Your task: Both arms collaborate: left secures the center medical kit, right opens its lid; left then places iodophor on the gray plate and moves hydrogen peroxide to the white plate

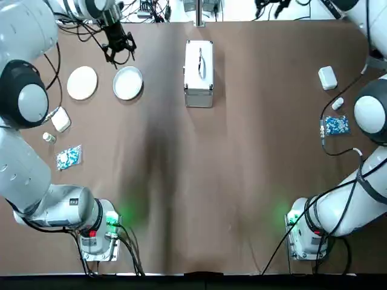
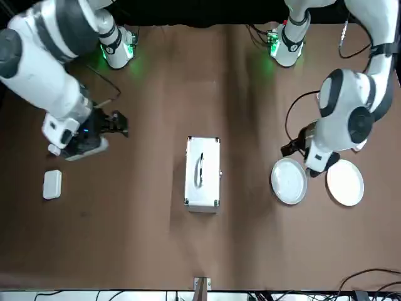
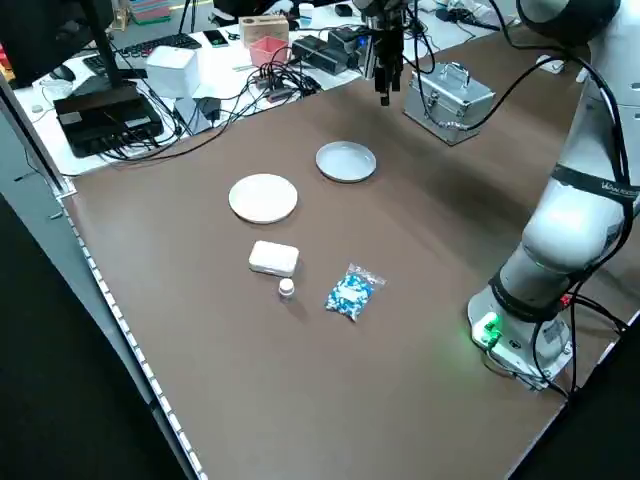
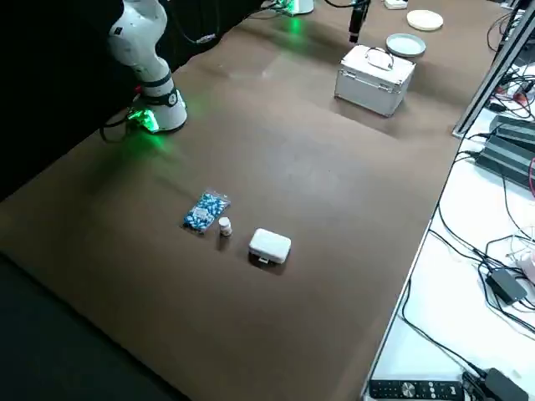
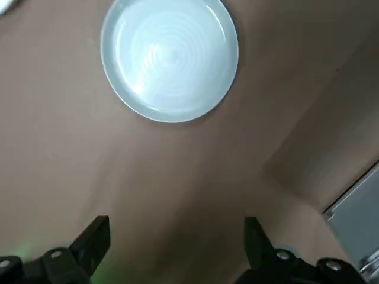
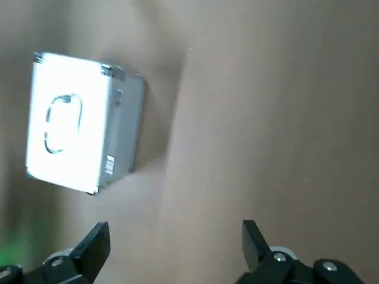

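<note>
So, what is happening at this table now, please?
Nothing is held yet. The medical kit stands closed mid-table, its lid down. The left end effector hangs open beside the gray plate and white plate, both bare. The right end effector is open too, off to the kit's other side.

White boxes (image 1: pixel 327 77), perhaps blue-patterned packets (image 1: pixel 68 157)

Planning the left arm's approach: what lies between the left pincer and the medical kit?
Nothing: in the top view, only bare brown table separates the left pincer from the medical kit. The gray plate sits off that line.
</note>
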Robot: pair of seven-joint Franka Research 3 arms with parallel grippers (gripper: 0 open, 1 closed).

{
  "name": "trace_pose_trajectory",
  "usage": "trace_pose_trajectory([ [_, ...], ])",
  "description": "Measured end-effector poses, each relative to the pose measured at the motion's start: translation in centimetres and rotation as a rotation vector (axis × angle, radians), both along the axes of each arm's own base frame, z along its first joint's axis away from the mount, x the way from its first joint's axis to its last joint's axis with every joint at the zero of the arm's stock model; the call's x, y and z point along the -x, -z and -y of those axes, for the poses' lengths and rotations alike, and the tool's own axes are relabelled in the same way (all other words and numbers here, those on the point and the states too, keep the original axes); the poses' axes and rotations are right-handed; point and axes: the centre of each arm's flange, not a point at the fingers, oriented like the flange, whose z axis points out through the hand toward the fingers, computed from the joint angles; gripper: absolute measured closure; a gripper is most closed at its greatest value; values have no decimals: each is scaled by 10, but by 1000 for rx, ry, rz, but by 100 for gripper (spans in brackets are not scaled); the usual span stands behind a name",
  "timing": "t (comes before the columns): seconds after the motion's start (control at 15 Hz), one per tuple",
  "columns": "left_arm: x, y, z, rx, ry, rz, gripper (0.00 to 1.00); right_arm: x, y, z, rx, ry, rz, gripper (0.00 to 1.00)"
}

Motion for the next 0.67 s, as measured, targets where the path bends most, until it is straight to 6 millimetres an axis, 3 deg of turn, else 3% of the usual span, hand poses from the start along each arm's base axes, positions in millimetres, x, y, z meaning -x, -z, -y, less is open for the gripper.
trace_pose_trajectory([
  [0.27,-3,37,56,-12,-198,13,0,0,27,-79,-66,81,46,1],
  [0.4,-5,68,95,-3,-370,29,0,2,55,-134,-100,139,88,1],
  [0.47,-6,78,105,-1,-427,34,0,3,64,-148,-110,152,100,1],
  [0.53,-6,78,105,-1,-427,34,0,3,64,-148,-110,152,100,1],
  [0.67,-9,94,123,4,-593,52,0,0,84,-171,-134,162,140,1],
])
